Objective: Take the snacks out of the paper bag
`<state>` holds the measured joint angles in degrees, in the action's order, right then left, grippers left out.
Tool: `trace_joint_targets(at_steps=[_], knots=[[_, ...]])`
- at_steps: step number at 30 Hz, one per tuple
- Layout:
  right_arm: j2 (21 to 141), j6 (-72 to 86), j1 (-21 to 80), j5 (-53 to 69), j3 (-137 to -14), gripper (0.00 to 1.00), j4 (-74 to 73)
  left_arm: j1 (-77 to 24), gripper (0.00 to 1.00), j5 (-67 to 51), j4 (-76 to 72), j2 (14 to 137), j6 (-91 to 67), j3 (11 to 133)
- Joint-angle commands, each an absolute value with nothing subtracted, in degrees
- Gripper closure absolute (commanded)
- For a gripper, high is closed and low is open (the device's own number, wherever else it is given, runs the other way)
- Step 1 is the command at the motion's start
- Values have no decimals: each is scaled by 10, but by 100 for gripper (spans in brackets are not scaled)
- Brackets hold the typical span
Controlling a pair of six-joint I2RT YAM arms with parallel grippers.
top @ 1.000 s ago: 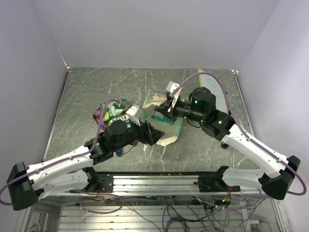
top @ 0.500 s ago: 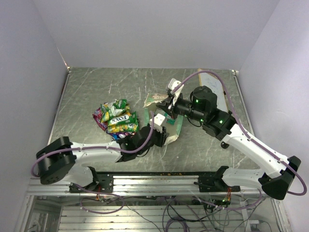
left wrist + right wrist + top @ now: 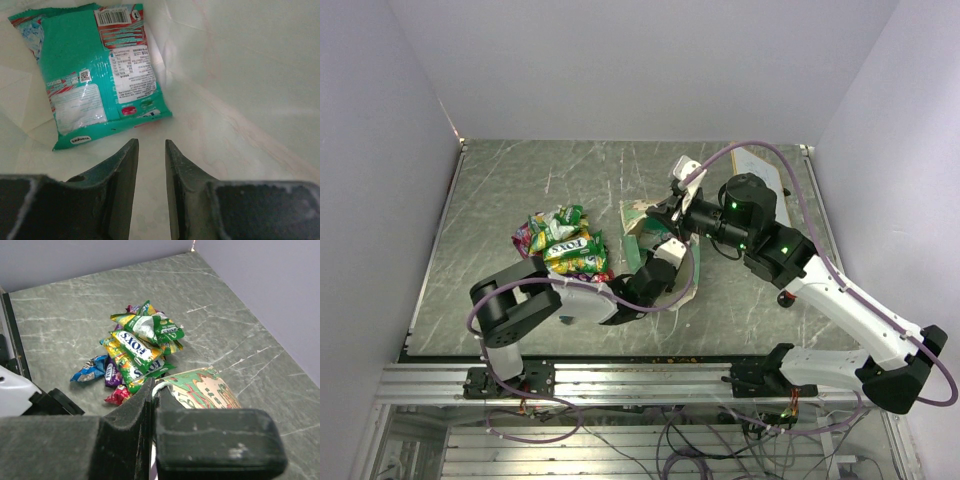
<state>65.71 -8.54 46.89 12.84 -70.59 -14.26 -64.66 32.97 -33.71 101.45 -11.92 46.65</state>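
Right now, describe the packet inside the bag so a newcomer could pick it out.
On the table, find the mint bag at its middle, pinched by the right claw. Inside, just ahead of the left claw, lies one teal packet, back up, with barcode and white print. It lies alone; the other snacks sit piled outside.

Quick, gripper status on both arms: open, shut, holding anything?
Left gripper: slightly open and empty, inside the paper bag, teal packet just ahead.
Right gripper: shut on the paper bag's rim.
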Motion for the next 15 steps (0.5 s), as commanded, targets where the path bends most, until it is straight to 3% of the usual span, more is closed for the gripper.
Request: trace_joint_targets(at_steps=[1,6,13,15], knots=[[644,-78,471,134,-731,100,-150,-624,60,363,-359,1047,-101,512],[642,-77,472,137,-728,100,-149,-608,49,382,-317,1087,-99,567],[643,-76,472,141,-729,100,-152,-593,17,409,-269,1127,-125,622],[641,-76,472,141,-729,100,-154,-587,1,418,-254,1136,-134,633]])
